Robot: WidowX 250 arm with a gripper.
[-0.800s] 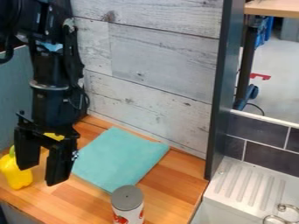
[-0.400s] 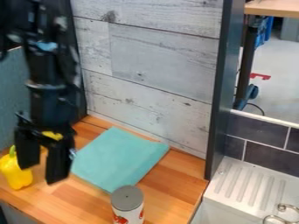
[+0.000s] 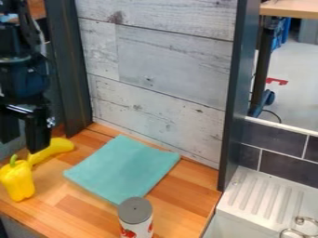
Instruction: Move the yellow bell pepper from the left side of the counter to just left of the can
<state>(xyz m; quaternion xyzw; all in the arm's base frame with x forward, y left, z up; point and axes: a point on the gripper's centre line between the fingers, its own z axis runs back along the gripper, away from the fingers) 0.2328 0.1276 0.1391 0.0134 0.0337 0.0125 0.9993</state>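
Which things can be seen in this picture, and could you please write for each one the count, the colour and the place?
Bell pepper: 1, yellow, left on the counter
Long curved item: 1, yellow, behind the pepper
Cloth: 1, teal, mid-counter
Can: 1, grey top, white and red side, front edge
Counter: 1, wood-brown, lower left
Plank wall: 1, whitish grey, behind the counter
Upright posts: 2, dark, beside the plank wall
Sink unit: 1, white, lower right
Wall tiles: several, dark grey, behind the sink unit
Shelf: 1, light wood, top right
Red item: 1, red, background right
Gripper: 1, black, left edge
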